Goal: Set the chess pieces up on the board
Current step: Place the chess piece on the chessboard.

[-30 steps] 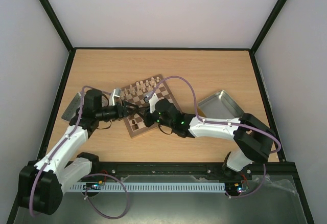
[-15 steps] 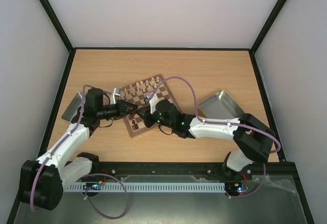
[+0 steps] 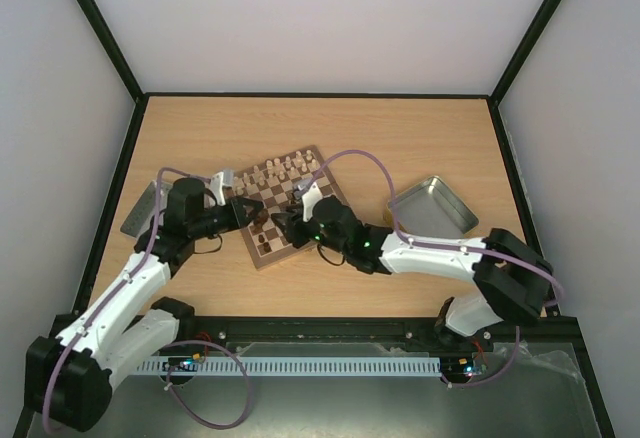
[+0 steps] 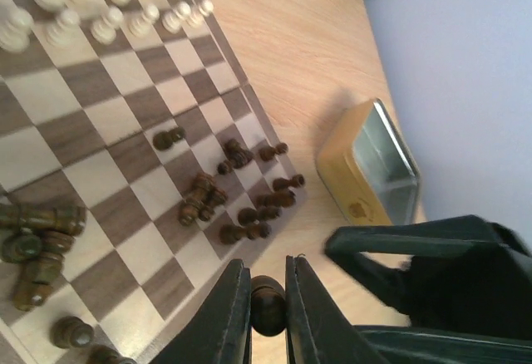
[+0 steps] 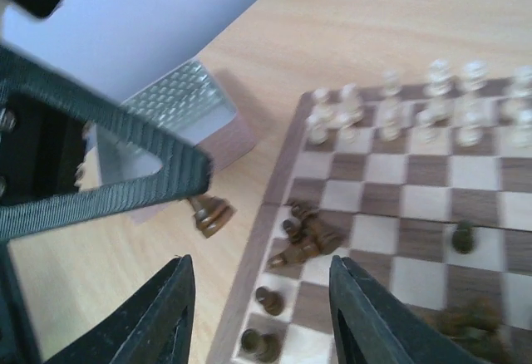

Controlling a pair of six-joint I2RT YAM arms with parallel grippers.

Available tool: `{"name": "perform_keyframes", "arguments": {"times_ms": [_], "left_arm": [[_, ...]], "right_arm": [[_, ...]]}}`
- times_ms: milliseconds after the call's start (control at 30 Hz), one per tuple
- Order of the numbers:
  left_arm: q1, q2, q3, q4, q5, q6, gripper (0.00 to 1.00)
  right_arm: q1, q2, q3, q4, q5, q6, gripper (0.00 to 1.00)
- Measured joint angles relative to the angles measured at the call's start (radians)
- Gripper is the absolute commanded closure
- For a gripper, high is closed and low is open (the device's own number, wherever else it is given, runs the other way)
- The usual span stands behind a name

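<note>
left claw clamped dark piece; right claw spread

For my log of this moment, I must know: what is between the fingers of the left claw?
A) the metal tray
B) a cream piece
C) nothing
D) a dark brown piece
D: the left wrist view shows the left claw shut on a dark brown piece.

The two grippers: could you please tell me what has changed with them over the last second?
The left gripper closed on a dark chess piece. The right gripper opened; nothing sits between its fingers. The board, cream pieces and metal tray stayed put.
</note>
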Motion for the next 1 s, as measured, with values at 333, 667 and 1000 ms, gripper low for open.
{"name": "perform_keyframes", "arguments": {"times_ms": [333,667,1000], "left_arm": [[-0.261,0.109,0.054,-0.094,-0.441,0.114,0.93],[-0.416,0.372,0.175,-0.19,-0.696,0.177,0.92],[-0.416,0.486,0.206,-0.211,-0.702,0.225,0.89]], "right_arm": [[-0.012,-0.162,-0.058,-0.088,0.409,0.133,0.5],[-0.058,-0.168,-0.075,-0.175,0.522,0.235,0.5],[-0.072,-0.168,-0.075,-0.183,0.508,0.267,0.5]]}}
